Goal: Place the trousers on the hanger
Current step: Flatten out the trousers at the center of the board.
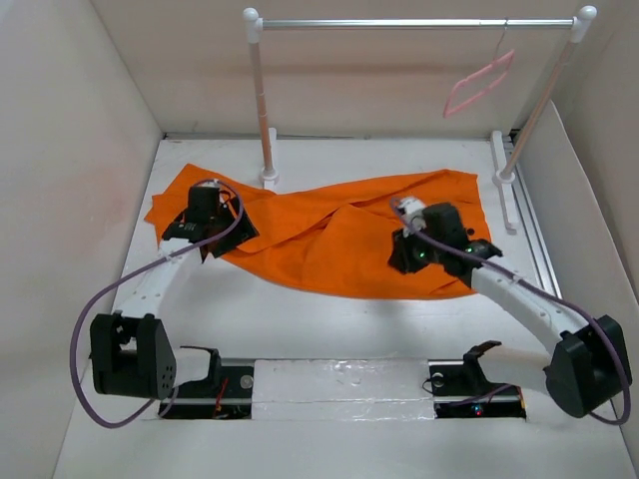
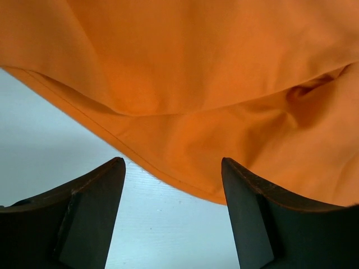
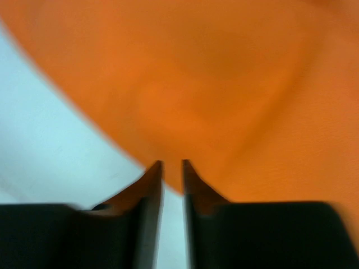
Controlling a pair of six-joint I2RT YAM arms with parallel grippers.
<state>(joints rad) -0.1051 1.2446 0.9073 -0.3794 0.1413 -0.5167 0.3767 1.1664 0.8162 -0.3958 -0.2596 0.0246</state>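
On rail (image 1: 409, 22) — hanger (image 1: 477, 84), trousers (image 1: 329, 235) below

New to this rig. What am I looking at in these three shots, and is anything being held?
Two robot arms are bolted at the near edge of a white table. The overhead shot looks down from behind them; the other two come from cameras on each wrist.

Orange trousers lie spread on the table. A pink hanger hangs from the rail at the back.

The left gripper has its jaws wide open at the cloth's hem, holding nothing. The right gripper has its jaws nearly together at the cloth's edge; that view is blurred, so a pinch can't be confirmed.
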